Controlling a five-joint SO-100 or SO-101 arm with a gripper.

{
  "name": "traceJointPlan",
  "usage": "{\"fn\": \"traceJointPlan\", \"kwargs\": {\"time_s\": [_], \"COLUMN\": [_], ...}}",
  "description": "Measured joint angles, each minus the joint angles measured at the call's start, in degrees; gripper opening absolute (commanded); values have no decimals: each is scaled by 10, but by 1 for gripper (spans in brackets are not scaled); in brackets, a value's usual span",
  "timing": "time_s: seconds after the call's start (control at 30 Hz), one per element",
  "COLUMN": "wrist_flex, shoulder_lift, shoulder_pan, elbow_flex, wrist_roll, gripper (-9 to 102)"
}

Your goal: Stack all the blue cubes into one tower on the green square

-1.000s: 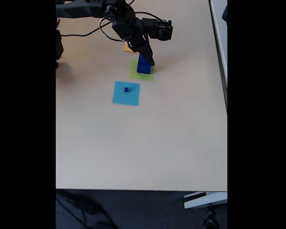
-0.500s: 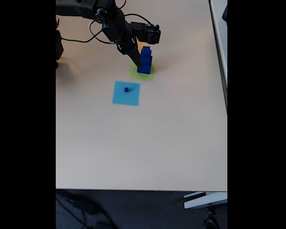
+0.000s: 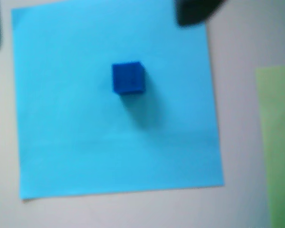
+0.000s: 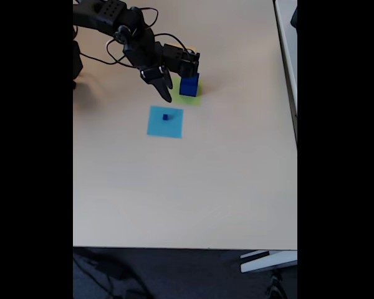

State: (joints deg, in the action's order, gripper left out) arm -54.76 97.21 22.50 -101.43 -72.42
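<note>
A tower of dark-blue cubes point(image 4: 189, 85) stands on the green square point(image 4: 196, 97); the arm's wrist covers its top. One tiny blue cube point(image 4: 165, 116) sits apart on the flat light-blue patch point(image 4: 164, 124). My gripper point(image 4: 164, 89) hangs open just left of the tower and above the patch's far edge. In the wrist view the tiny cube point(image 3: 128, 78) lies on the light-blue patch point(image 3: 85, 152) below my gripper point(image 3: 95, 18). One dark fingertip point(image 3: 197, 12) shows at the top and another at the left edge, with nothing between them. The green square point(image 3: 278, 142) runs along the right edge.
The beige table point(image 4: 187, 187) stretches wide toward its front edge, with dark floor below. A second table surface point(image 4: 287, 37) borders the right side. Black cables point(image 4: 112, 47) loop around the arm at the back left.
The gripper has drawn off the tower, moving left and toward the light-blue patch. The tower stays standing on the green square. The tiny cube has not moved.
</note>
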Motion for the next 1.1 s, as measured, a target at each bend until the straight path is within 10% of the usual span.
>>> {"fn": "traceJointPlan", "kwargs": {"time_s": [1.1], "wrist_flex": [294], "shoulder_lift": [4], "shoulder_pan": [-5], "elbow_flex": [-256], "wrist_roll": [-27], "gripper": [18]}}
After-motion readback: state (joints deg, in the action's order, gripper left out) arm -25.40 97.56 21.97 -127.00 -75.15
